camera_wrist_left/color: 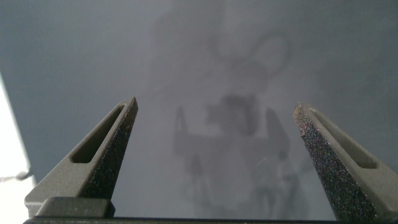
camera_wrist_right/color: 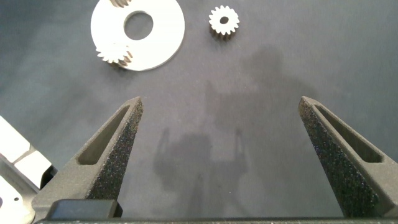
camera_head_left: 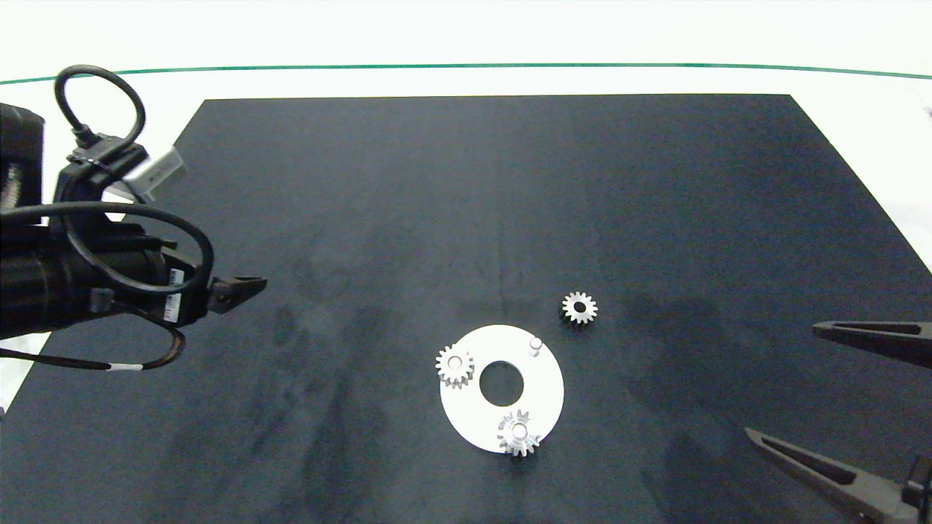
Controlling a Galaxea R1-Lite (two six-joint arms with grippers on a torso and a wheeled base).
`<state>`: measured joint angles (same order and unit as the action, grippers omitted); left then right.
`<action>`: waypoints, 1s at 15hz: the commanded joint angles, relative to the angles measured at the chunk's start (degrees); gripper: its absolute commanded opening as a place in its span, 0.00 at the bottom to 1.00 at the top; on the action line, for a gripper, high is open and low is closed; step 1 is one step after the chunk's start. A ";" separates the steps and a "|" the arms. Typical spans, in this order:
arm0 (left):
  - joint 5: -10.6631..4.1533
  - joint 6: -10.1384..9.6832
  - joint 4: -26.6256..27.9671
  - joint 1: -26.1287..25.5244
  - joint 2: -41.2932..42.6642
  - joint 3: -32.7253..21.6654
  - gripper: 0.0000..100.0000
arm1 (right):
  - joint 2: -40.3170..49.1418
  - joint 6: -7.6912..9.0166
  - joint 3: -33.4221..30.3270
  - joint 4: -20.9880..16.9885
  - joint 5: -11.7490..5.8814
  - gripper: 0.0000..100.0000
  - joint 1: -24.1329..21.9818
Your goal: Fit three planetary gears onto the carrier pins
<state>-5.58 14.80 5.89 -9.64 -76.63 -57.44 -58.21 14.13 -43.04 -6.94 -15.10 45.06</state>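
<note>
Well inside the head view at its left, the left gripper (camera_head_left: 240, 287) shows only one dark fingertip past a bulky black arm looped with cables; its wrist view shows both grey fingers (camera_wrist_left/color: 106, 165) spread wide over bare mat with nothing between them. Rough, grainy pads line the inner faces, with slotted cut-outs on the outer sides.

Next, near the middle of the black mat (camera_head_left: 364, 182) (matte, smudged with faint streaks), lies the flat white disc (camera_head_left: 542, 393), ring-shaped with a large centre hole. Two silvery toothed gears sit on pins: the left gear (camera_head_left: 454, 365) overhangs the disc's left rim, the near gear (camera_head_left: 518, 433) overhangs the near rim. Each pin tip shows pale through the gear's hole. The bare pin (camera_head_left: 535, 343) stands whitish and empty at the far right of the disc. The loose gear (camera_head_left: 579, 308) lies flat on the mat just beyond that pin, off the disc.

At the right, the right gripper (camera_head_left: 837, 393) enters with fingers wide apart, holding nothing, bases cut off by the picture's edge.
</note>
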 commanded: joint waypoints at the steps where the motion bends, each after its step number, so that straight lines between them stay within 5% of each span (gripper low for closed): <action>1: -0.13 -5.04 9.67 7.80 4.12 -5.75 1.00 | -7.44 -0.86 -0.46 3.77 4.21 1.00 -7.62; 3: 0.05 -9.44 16.70 8.85 5.61 -6.72 1.00 | -12.28 -2.26 -0.55 7.73 5.79 1.00 -10.69; 6: -0.13 -6.63 17.67 9.55 5.35 -6.45 1.00 | -14.04 -5.25 -0.55 12.56 5.08 1.00 -11.31; 8: -0.57 -6.27 19.69 9.91 5.61 -5.75 1.00 | -15.53 -5.34 -1.69 12.47 4.82 1.00 -11.31; 10: -4.61 -5.31 19.95 11.05 6.76 -5.75 1.00 | -19.13 -5.34 -3.27 12.12 3.68 1.00 -11.57; 11: -5.32 -5.13 19.95 10.87 8.08 -5.66 1.00 | -20.63 -5.34 -4.06 12.30 3.41 1.00 -12.54; 15: -5.32 -2.67 20.13 10.52 11.50 -3.91 1.00 | -28.98 -5.43 -9.16 12.56 3.77 1.00 -16.40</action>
<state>-10.80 12.03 25.91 0.90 -66.54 -61.77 -82.52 8.64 -50.08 5.58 -11.41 30.17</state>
